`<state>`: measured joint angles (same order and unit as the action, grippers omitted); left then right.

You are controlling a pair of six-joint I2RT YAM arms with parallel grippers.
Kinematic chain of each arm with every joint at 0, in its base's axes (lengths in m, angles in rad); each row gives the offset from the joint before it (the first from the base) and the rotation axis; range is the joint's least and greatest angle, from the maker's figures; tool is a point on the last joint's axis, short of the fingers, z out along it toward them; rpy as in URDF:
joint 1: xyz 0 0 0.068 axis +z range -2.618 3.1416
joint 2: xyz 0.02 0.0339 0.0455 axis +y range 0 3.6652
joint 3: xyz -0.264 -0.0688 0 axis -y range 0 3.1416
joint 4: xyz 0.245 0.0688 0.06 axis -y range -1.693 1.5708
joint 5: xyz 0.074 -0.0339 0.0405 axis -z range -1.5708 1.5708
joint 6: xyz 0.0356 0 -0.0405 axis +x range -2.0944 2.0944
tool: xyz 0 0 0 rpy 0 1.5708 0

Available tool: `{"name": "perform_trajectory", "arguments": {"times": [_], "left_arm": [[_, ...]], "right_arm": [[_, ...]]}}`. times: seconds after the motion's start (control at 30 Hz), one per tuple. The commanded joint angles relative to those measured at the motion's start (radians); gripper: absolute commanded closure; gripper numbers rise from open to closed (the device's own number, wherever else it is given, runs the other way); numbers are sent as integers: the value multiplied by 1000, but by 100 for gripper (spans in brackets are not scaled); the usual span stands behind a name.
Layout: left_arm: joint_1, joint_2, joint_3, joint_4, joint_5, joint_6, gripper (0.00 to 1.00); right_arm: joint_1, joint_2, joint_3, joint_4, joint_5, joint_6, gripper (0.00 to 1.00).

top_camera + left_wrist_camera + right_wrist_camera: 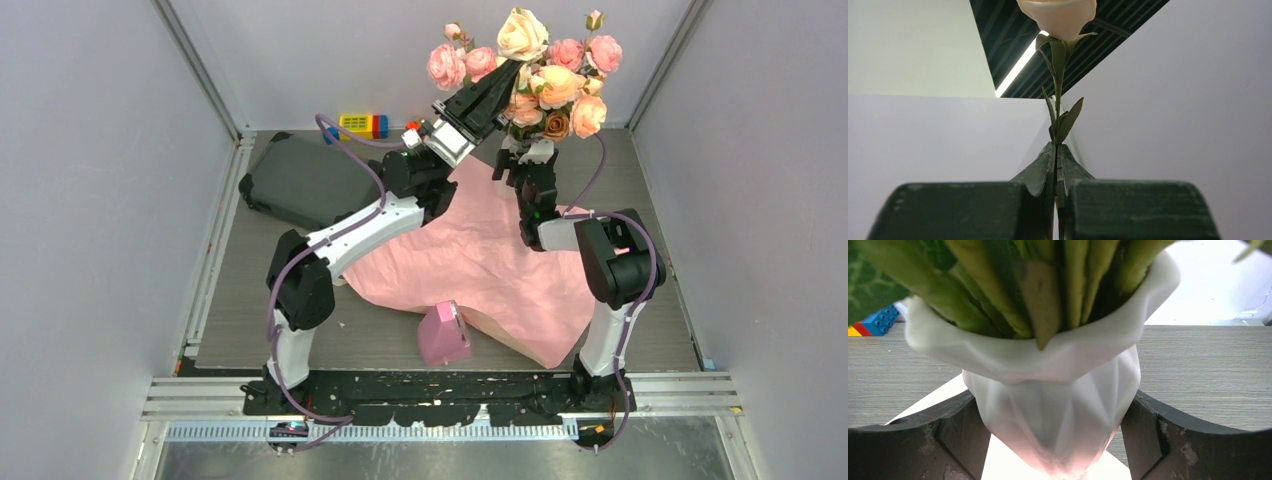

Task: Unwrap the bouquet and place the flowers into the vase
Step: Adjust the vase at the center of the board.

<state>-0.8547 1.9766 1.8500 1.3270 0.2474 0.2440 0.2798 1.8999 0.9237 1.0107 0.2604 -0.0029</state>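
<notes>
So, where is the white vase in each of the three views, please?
Top external: the vase is at the back, right of centre, mostly hidden under the flowers and behind the right hand.
Left wrist: not in it; only a rose pinched by the left hand.
Right wrist: in the centre, gripped between the fingers, full of stems.
Shared landmark: the coloured toy blocks, left of the vase in top and right wrist views.

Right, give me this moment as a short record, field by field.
Left jaws: shut on the stem of one cream rose, held high beside the bunch
Right jaws: either side of the vase, seemingly gripping it
Vase contents: roses, stems inside
Wrapping paper: spread open on the table
Also present: pink wedge, near edge
</notes>
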Motion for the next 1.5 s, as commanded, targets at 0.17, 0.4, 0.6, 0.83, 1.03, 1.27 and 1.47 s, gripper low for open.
{"name": "perform_trajectory", "arguments": {"times": [0.17,0.4,0.6,0.83,1.03,1.27,1.47], "left_arm": [[31,54,99,47,14,-14,100],[40,65,98,62,11,-35,100],[40,47,55,83,3,-35,100],[40,21,12,94,3,-34,100],[40,6,-15,104,3,-29,100],[40,-9,-35,104,2,-24,100],[40,-21,-55,104,1,-22,100]], "right_arm": [[25,-18,-28,-71,-42,34,100],[25,-14,-19,-77,-10,14,93],[25,5,8,-73,16,9,86],[22,26,27,-68,38,9,80],[22,31,34,-66,47,9,72],[21,46,53,-69,63,-17,65],[16,71,87,-60,78,-24,62]]}}
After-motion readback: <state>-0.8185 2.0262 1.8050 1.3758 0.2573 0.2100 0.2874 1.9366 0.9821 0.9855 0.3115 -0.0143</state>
